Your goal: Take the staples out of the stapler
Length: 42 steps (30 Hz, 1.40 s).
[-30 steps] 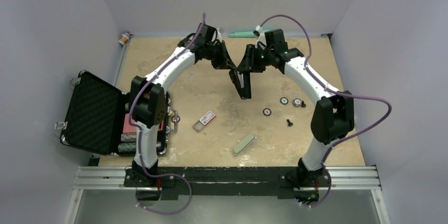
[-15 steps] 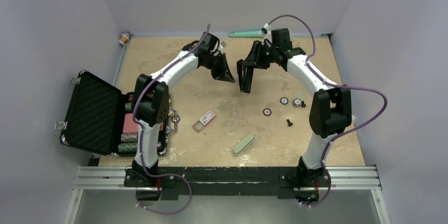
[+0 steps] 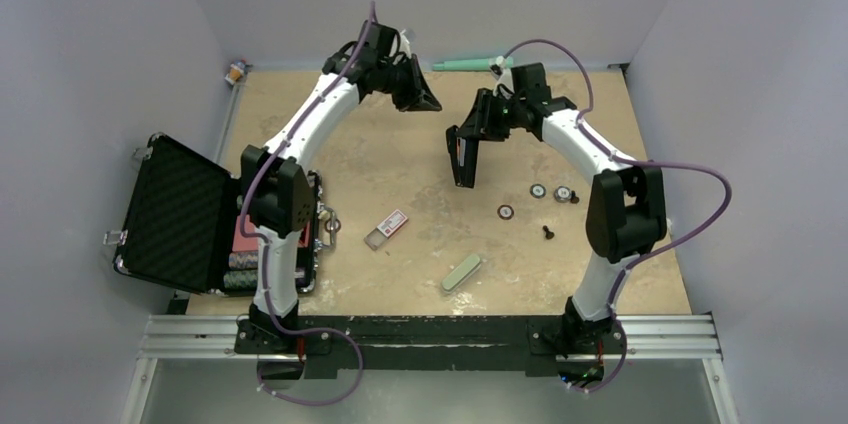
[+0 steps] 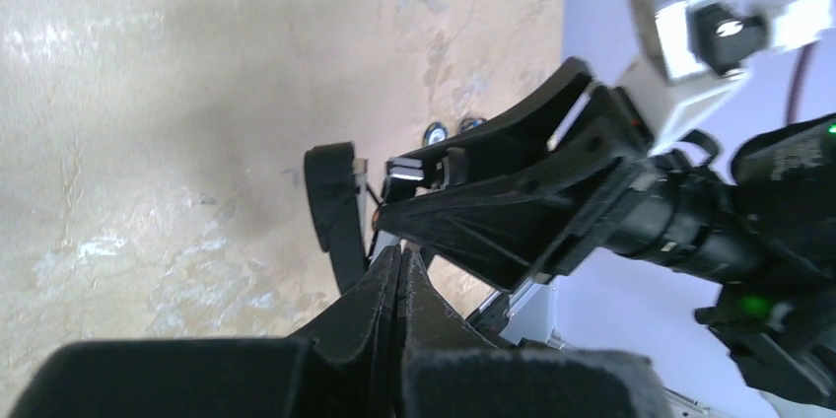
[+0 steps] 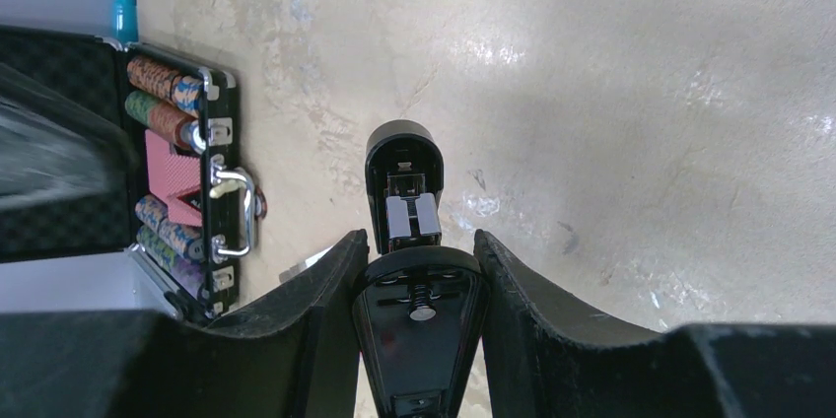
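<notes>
- Stapler first: the slim black desk stapler (image 5: pixel 404 186), apparently hinged open, hangs in the air over the far middle of the tan surface (image 3: pixel 380 169).
- Its long axis runs across the fingers, and the free end points out sideways from them, down toward the surface.
- Right gripper (image 5: pixel 419 241) is partly open, clamped across the stapler's base end.
- Left gripper (image 4: pixel 397 275) is closed flat on nothing, well apart at the far side.
- Staples: none I can make out.
- Risk: a one-end hold may let the stapler twist or slip, and a strip dropping out could get lost among the small round metal pieces (image 3: pixel 538 191).
</notes>
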Tool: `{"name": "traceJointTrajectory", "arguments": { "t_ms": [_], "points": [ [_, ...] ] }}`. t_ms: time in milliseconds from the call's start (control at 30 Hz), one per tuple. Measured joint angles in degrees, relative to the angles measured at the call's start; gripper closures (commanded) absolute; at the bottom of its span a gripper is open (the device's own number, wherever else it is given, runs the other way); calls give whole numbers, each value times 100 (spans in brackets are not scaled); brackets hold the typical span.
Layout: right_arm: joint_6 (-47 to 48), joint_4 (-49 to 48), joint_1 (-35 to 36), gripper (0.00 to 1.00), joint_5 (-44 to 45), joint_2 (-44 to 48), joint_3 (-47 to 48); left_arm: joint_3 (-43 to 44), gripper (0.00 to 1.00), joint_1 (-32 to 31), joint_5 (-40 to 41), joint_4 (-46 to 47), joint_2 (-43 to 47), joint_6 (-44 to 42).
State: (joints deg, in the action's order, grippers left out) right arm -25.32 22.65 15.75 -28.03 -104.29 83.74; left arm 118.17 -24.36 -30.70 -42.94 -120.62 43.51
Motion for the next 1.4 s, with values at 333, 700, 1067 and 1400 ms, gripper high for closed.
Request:
{"name": "traceJointTrajectory", "arguments": {
  "t_ms": [333,700,1067,1400],
  "points": [
    [-2,0,35,100,-164,11,-15,214,100,-114,-125,212,-125,354],
    [-31,50,83,100,-192,22,195,236,100,-343,-72,380,-560,452],
    [-61,55,81,100,-192,22,219,236,100,-341,-33,382,-562,402],
    [-107,175,85,100,-170,44,238,133,100,-339,9,369,-562,212]
  ]
}}
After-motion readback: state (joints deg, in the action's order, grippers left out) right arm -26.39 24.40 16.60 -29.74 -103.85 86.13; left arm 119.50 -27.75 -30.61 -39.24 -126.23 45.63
